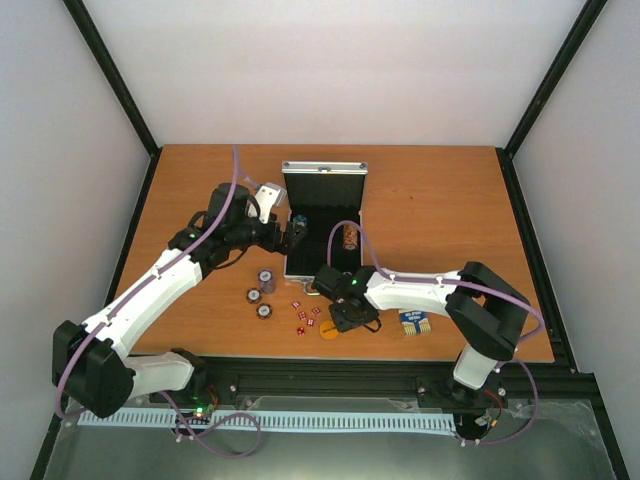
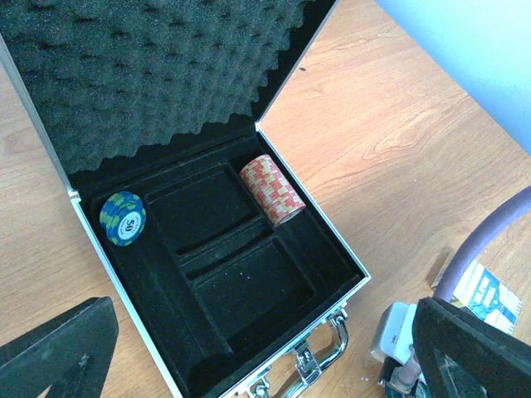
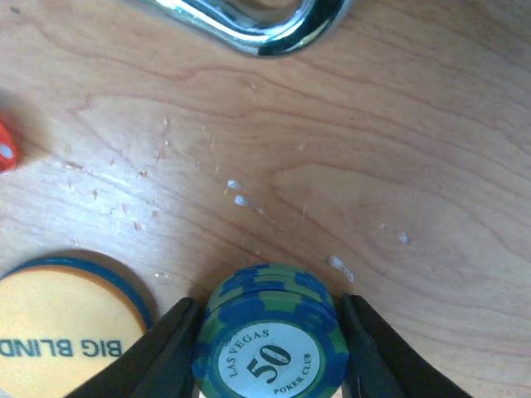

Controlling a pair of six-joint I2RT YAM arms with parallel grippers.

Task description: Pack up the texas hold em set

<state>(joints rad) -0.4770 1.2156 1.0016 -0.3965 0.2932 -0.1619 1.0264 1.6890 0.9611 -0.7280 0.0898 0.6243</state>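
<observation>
The silver case [image 1: 322, 172] lies open at the table's middle, its black tray [image 2: 241, 290] holding a blue-green chip stack [image 2: 123, 219] and a red chip stack [image 2: 272, 191]. My left gripper [image 1: 291, 238] hovers open at the case's left side, its fingers [image 2: 62, 348] wide apart above the tray. In front of the case, my right gripper [image 3: 270, 352] is shut on a blue-green "50" chip stack [image 3: 270, 332] standing on the table, a finger touching each side. Beside it lie the orange "BIG BLIND" disc [image 3: 58, 327] and a red die [image 3: 4, 153].
Three more chip stacks [image 1: 264, 292] stand left of the case's front. Several red dice [image 1: 305, 315] lie near the orange disc [image 1: 329, 331]. The card deck [image 1: 414, 323] lies to the right near the front edge. The case handle [image 3: 249, 21] is just beyond the right gripper.
</observation>
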